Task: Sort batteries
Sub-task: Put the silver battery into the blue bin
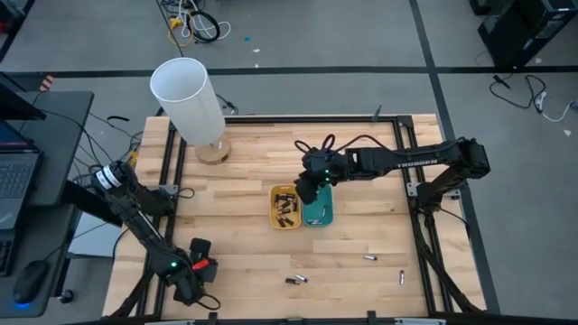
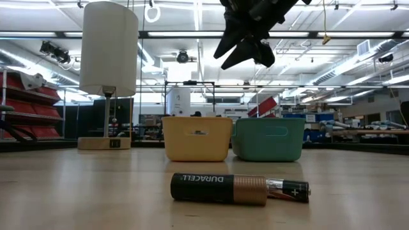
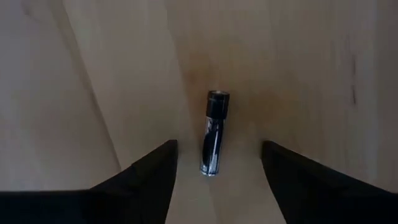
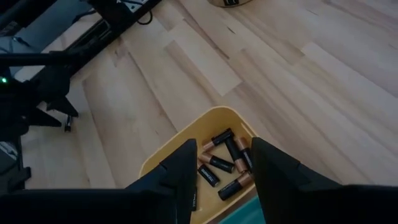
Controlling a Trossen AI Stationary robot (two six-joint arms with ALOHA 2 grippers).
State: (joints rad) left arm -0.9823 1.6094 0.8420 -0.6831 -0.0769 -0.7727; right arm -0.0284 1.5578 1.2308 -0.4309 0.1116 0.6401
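The right gripper point(image 1: 307, 192) hangs above the yellow tray point(image 1: 274, 213) and teal tray point(image 1: 327, 217) at table centre, jaws spread and empty; in the right wrist view several batteries point(image 4: 225, 163) lie jumbled in the yellow tray. The left gripper point(image 1: 185, 291) sits low at the table's seven o'clock corner, jaws spread either side of a slim dark battery point(image 3: 214, 132) lying flat on the table point(image 1: 244, 262) (nothing pinched yet); its long axis runs straight away from the wrist, parallel to the jaws. To take it cleanly, the left arm likely needs to settle lower, keep the cell centred between the jaws and close across its middle. More loose cells lie toward five o'clock: a touching pair point(image 1: 296, 280) and two singles point(image 1: 369, 257), point(image 1: 402, 277); in the low view the pair lies broadside to the camera.
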